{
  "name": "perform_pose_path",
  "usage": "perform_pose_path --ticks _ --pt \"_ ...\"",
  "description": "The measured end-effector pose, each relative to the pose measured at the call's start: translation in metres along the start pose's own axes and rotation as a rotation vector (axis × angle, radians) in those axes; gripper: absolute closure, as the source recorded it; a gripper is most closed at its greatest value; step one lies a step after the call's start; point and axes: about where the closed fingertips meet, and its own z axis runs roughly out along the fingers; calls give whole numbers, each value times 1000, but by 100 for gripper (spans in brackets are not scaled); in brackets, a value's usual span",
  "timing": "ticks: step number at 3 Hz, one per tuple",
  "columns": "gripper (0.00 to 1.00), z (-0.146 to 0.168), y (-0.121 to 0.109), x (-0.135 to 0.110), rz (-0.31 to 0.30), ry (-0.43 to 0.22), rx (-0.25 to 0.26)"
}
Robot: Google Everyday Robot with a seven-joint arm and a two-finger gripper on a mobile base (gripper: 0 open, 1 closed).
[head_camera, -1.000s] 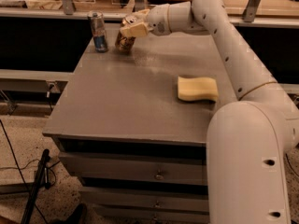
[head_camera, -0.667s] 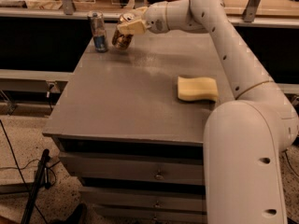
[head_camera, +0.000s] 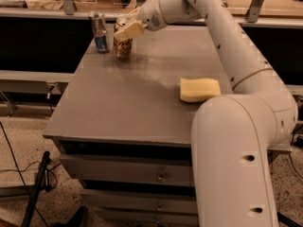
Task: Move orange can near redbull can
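The orange can [head_camera: 122, 47] stands upright at the far left of the grey table [head_camera: 132, 103], its base at or just above the surface. The redbull can [head_camera: 98, 32], slim and blue-and-silver, stands just left of it with a small gap between them. My gripper [head_camera: 127, 29] reaches in from the right and is opening around the upper part of the orange can. One pale finger [head_camera: 129, 30] crosses the can's front, and the can's top is partly hidden behind it.
A yellow sponge [head_camera: 200, 89] lies on the right side of the table, close to my arm's large white base segment [head_camera: 236, 155]. A dark shelf and rail run behind the table. Drawers sit under the table's front edge.
My gripper has carried the orange can a little left and down, so it is now close beside the redbull can. The sponge and the redbull can have not moved.
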Motion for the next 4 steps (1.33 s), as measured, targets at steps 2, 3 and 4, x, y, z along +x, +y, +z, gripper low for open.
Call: perform_pose_path --ticks 2,3,4 --pt "0 6 1 2 2 1 -9" --pt "0 -3 2 9 16 -9 -1" --pt "0 -40 6 13 22 -12 49"
